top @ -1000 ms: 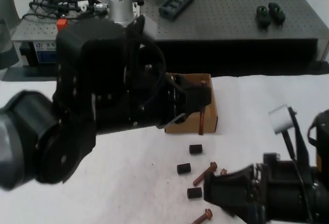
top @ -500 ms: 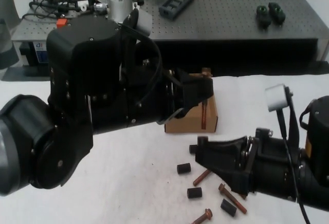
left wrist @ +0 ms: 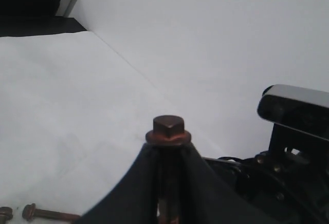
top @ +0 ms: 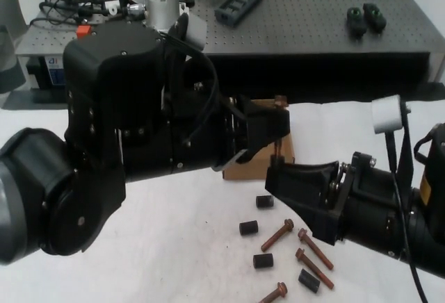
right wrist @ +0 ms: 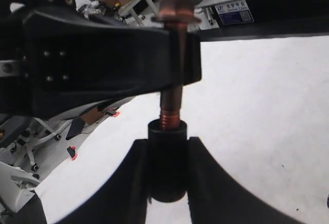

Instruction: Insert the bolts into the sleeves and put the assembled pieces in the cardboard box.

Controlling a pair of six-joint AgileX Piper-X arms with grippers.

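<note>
My left gripper (top: 277, 130) is shut on a copper bolt (top: 279, 101), held upright with its hex head (left wrist: 168, 130) on top, in front of the cardboard box (top: 245, 169). The right gripper (top: 273, 173) is shut on a black sleeve (right wrist: 167, 163) directly under it. In the right wrist view the bolt's threaded tip (right wrist: 169, 117) sits at the sleeve's mouth, just entering it. On the white cloth lie three loose sleeves (top: 249, 228) in a group, a fourth (top: 309, 280) farther right, and several loose bolts (top: 314, 248).
A perforated metal bench (top: 313, 11) stands behind the cloth, with a black tray (top: 238, 3) and two small black parts (top: 366, 18) on it. The bulky left arm (top: 125, 129) covers the cloth's left half. A white cylinder (top: 388, 113) rides on the right arm.
The right arm has risen from the cloth's front edge toward the box, bringing its sleeve up under the bolt. The left gripper lifted the bolt slightly, then held still.
</note>
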